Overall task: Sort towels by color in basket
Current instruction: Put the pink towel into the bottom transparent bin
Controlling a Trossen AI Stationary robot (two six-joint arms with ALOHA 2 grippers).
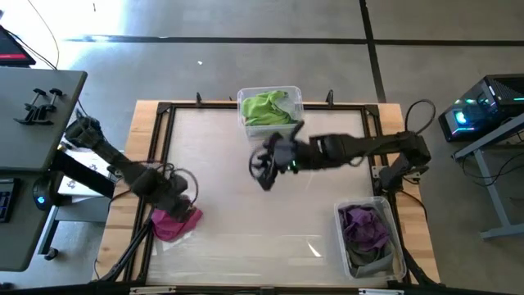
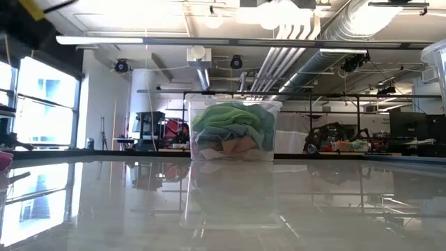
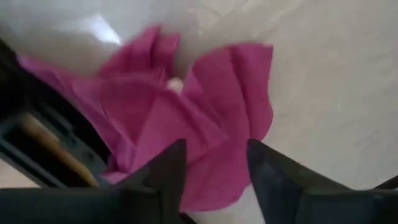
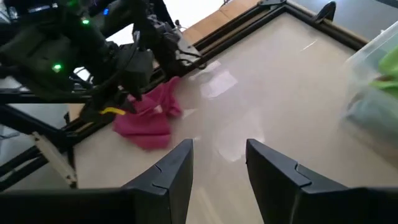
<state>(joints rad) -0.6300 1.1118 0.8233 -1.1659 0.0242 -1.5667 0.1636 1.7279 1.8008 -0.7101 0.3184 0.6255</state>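
My left claw [image 3: 214,163] hovers spread over one magenta towel [image 1: 174,222] at the desk's [image 1: 246,205] lower left; my right claw [image 4: 217,163], spread and empty, hangs mid-frame. Two bins [image 1: 270,111] hold the other towels.

Grey concrete floor [image 1: 246,57], bright windows [image 2: 42,104], ceiling ducts [image 2: 306,56], grey desk [image 1: 33,115]
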